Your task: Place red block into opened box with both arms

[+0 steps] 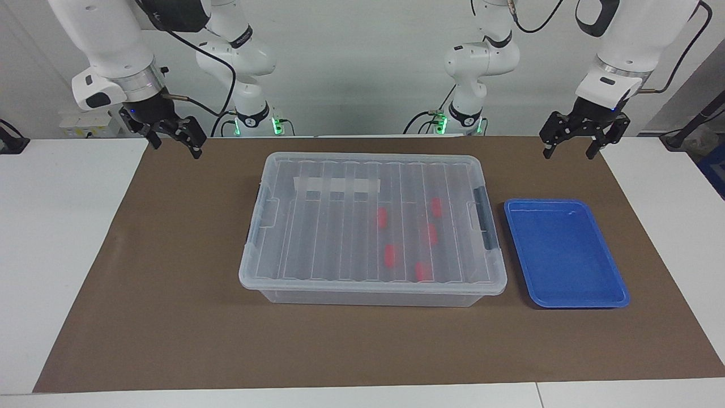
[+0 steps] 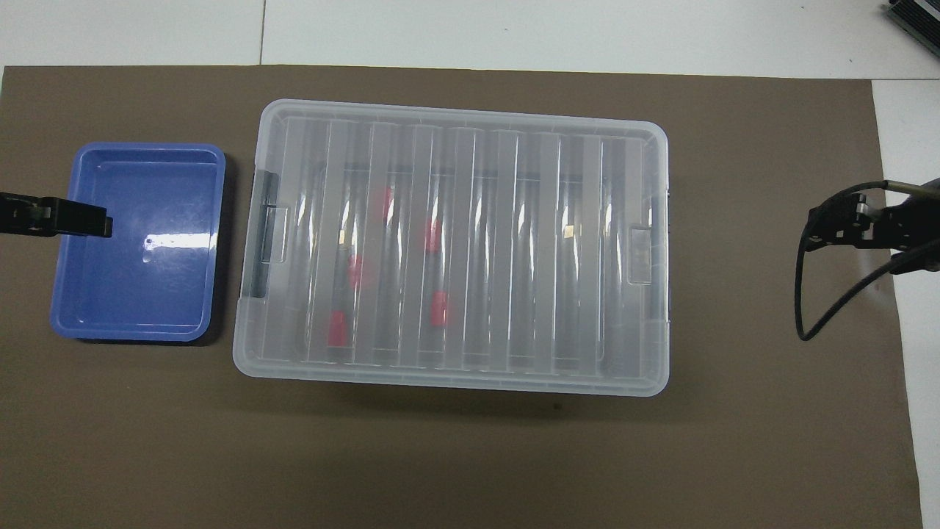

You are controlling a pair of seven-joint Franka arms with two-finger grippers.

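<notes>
The box (image 1: 371,286) is a large clear bin in the middle of the brown mat, and its ribbed lid (image 2: 470,242) lies shut on top. Several red blocks lie inside under the lid, toward the left arm's end; they show through it. My left gripper (image 1: 569,150) (image 2: 73,220) hangs open and empty in the air, over the mat by the blue tray. My right gripper (image 1: 177,148) (image 2: 844,224) hangs open and empty over the mat's edge at the right arm's end.
A shallow blue tray (image 1: 614,297) (image 2: 136,330) sits beside the box toward the left arm's end, with nothing in it. The brown mat (image 1: 170,317) covers most of the white table. A black cable (image 2: 815,316) loops below the right wrist.
</notes>
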